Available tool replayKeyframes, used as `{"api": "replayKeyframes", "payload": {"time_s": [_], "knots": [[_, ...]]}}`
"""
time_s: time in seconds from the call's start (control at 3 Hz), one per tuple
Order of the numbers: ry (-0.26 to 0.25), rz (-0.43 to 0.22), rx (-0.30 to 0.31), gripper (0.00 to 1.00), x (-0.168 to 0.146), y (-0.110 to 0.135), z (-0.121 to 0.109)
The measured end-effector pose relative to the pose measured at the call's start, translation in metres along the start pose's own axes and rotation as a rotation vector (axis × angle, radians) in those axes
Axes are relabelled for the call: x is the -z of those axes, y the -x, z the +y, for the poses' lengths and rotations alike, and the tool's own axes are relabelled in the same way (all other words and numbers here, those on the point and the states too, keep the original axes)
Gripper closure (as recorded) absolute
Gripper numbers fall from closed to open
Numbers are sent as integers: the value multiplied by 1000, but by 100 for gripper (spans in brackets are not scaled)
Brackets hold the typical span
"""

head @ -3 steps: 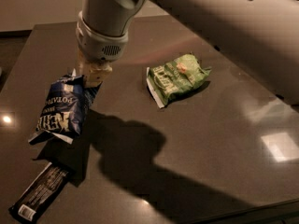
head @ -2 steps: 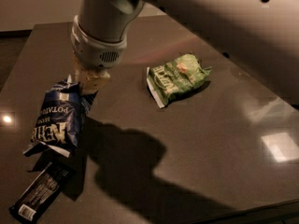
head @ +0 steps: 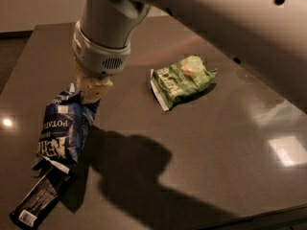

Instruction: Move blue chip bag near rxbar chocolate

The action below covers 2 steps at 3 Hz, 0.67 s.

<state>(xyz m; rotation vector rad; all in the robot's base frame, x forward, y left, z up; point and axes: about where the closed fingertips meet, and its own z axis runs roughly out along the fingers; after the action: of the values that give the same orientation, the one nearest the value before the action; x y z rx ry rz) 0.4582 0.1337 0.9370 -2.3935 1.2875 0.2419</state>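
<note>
The blue chip bag (head: 62, 131) hangs at the left of the dark table, its top corner being let go by my gripper (head: 91, 94). The gripper comes down from the arm above and is opening to let go of the bag. The bag's lower end touches or overlaps the upper end of the rxbar chocolate (head: 41, 200), a long black wrapper lying at the front left corner with its white label toward the table's edge.
A green chip bag (head: 182, 79) lies in the middle of the table (head: 216, 166), to the right of the gripper. The arm's shadow falls across the front middle. The table's left and front edges run close to the bar.
The gripper has moved a little to the left with the blue chip bag in it. The bag's lower end now reaches the top of the black bar. The green bag has not moved.
</note>
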Motion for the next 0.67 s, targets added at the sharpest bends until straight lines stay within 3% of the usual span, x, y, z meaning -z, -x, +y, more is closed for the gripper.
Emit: {"api": "replayKeyframes", "payload": {"time_s": [0.33,0.67], "knots": [[-1,-1,1,16,1,2,0],[-4,0,5,0,2,3,0]]}}
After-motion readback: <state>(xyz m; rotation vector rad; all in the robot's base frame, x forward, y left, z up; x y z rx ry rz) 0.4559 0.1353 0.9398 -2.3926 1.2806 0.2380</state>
